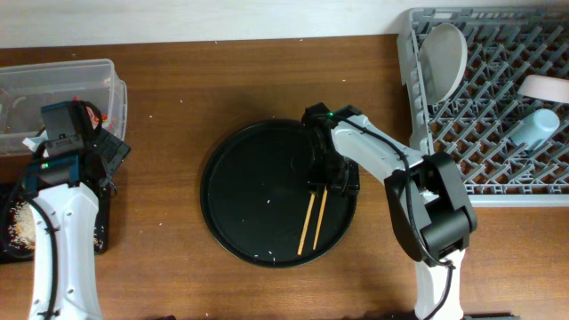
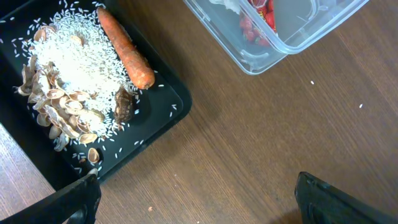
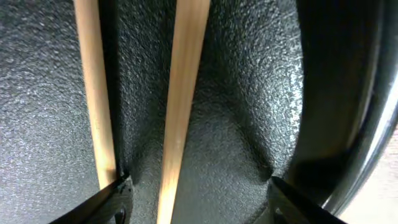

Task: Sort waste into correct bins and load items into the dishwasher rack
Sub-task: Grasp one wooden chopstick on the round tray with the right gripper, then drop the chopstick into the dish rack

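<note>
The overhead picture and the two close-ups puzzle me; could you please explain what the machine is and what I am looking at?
Two robot arms work at a table. The overhead picture comes from a camera above; each close-up comes from a camera on one wrist. The left gripper is open and empty, near a black rectangular tray holding rice and a carrot, beside a clear tub with a red wrapper. The right gripper stands open over two wooden chopsticks lying on the round black tray; nothing is held. The grey rack carries a white plate, a bowl and a blue cup.
</note>
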Controlling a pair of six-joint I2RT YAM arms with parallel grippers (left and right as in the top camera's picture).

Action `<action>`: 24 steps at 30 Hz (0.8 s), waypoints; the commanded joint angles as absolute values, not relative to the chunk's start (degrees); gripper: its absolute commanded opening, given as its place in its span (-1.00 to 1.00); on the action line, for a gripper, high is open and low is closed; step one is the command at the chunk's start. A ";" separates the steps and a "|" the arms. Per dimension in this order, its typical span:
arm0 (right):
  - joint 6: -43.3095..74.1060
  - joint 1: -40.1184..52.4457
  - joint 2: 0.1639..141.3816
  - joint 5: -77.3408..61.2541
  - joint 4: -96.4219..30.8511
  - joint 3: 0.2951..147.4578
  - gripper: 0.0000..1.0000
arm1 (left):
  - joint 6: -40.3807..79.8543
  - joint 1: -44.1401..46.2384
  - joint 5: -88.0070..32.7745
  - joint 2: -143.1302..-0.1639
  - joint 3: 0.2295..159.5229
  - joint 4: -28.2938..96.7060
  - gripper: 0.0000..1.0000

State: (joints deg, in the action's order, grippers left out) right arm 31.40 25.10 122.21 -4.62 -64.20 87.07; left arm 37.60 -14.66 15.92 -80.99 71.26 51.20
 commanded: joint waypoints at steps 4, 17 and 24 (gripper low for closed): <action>32.51 24.71 121.64 -3.81 -63.11 86.39 -0.04 | 38.28 -14.81 16.29 -80.77 71.83 51.13 0.98; 24.16 16.91 109.45 -5.69 -64.95 93.32 -0.91 | 38.28 -14.81 16.29 -80.75 71.83 51.13 0.98; -4.45 -6.42 101.21 -5.80 -65.91 110.56 -0.92 | 38.28 -14.81 16.29 -80.75 71.83 51.13 0.98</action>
State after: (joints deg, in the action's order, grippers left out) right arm 5.32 -2.70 101.10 -5.80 -65.84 109.62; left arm 37.60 -14.66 15.92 -81.01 71.26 51.18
